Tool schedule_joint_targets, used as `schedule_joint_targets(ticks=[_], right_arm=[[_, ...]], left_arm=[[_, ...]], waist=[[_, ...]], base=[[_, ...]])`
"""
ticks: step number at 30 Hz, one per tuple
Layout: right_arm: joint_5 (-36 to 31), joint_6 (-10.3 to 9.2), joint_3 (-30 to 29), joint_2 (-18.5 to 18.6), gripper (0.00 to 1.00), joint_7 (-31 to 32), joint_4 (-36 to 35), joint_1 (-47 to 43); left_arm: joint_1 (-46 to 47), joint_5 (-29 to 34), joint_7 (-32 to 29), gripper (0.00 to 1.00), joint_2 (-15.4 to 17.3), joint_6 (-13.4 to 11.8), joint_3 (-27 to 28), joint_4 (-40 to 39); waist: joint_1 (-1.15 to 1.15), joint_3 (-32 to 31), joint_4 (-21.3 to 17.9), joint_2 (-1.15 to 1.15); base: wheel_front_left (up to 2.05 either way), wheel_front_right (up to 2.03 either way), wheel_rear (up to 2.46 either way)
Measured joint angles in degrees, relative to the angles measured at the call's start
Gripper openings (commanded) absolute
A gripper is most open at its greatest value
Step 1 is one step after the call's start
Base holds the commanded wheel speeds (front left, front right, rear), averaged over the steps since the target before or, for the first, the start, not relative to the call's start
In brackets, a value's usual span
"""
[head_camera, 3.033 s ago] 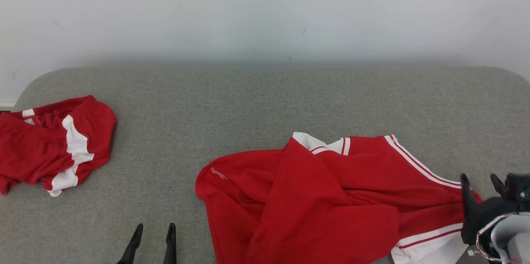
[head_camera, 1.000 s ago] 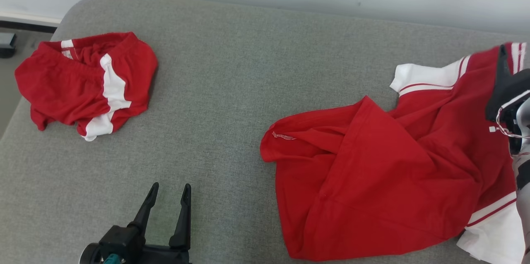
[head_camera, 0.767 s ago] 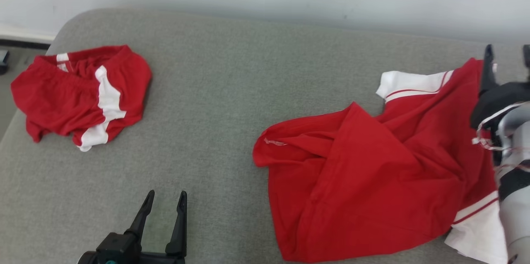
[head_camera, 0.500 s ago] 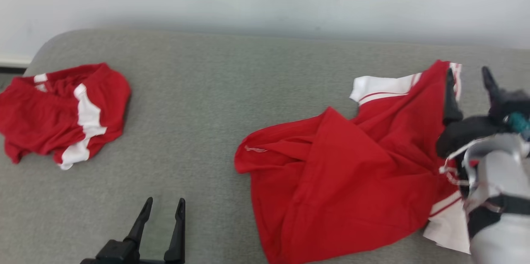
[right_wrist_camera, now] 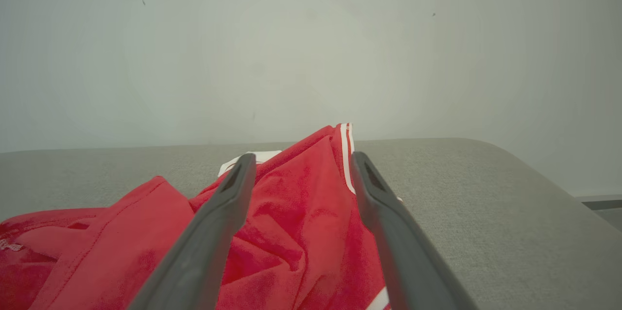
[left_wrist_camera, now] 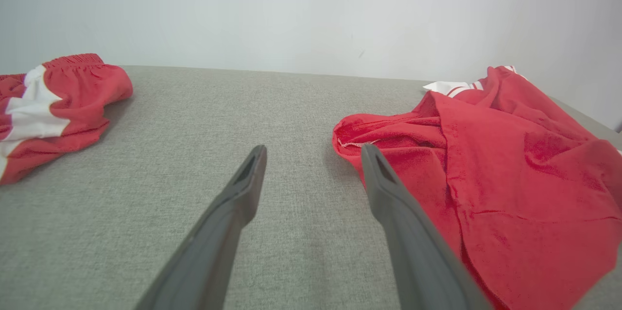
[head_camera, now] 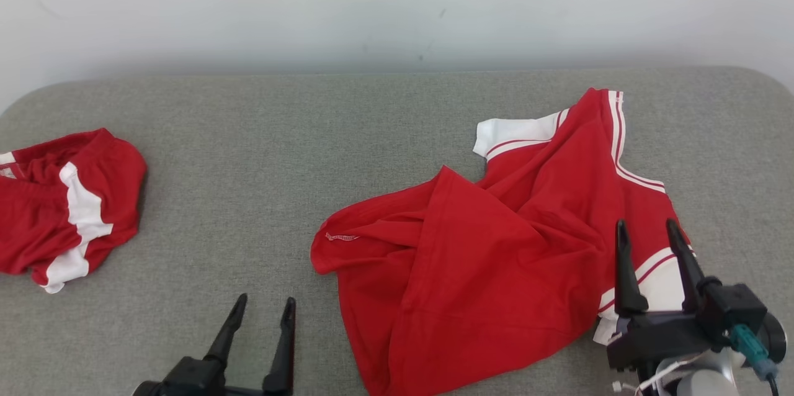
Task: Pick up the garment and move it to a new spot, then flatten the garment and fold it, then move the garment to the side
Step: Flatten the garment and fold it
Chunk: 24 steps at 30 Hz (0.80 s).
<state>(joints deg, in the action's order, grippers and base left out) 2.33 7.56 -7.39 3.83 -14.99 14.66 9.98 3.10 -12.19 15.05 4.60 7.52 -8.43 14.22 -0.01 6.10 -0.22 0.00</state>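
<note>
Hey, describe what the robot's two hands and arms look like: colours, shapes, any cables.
The left hand and right hand each have two long, slim, dark grey-black fingers tapering to narrow tips, with a recessed slot near each tip. They rise from blocky black bases. Behind the right base are a teal plug, thin white wires and a pale silver-grey wrist.
</note>
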Motion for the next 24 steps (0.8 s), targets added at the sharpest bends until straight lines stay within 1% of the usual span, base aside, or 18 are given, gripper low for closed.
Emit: schedule_joint_targets(ticks=[5,9,11,16,24], right_arm=[[0.9,0.00,0.8,-0.8,1.00,0.0,-1.6,-3.7],[4.2,0.00,2.7,-0.8,1.00,0.0,-2.1,-4.8],[4.8,0.00,3.5,-0.9,1.00,0.0,-2.3,-5.0],[5.8,0.00,5.3,-0.9,1.00,0.0,-2.0,-5.3],[6.8,0.00,6.5,-0.9,1.00,0.0,-1.4,-5.3]], left_arm=[[1.1,0.0,0.0,1.00,0.5,0.0,-4.3,0.6],[3.3,0.1,0.0,1.00,1.3,0.0,-9.0,1.8],[4.6,-0.1,0.0,1.00,1.8,0.0,-11.5,3.1],[8.5,-1.4,0.0,1.00,2.6,0.0,-17.2,9.1],[13.7,-5.9,0.0,1.00,2.9,0.0,-23.3,17.8]], waist=[[0.00,0.1,-1.0,0.00],[0.01,0.4,-1.8,0.00],[0.00,0.7,-2.4,0.00],[0.01,1.4,-4.1,0.00],[0.01,2.3,-7.0,0.00]], base=[[0.00,0.00,0.00],[0.00,0.00,0.00],[0.00,0.00,0.00],[0.00,0.00,0.00],[0.00,0.00,0.00]])
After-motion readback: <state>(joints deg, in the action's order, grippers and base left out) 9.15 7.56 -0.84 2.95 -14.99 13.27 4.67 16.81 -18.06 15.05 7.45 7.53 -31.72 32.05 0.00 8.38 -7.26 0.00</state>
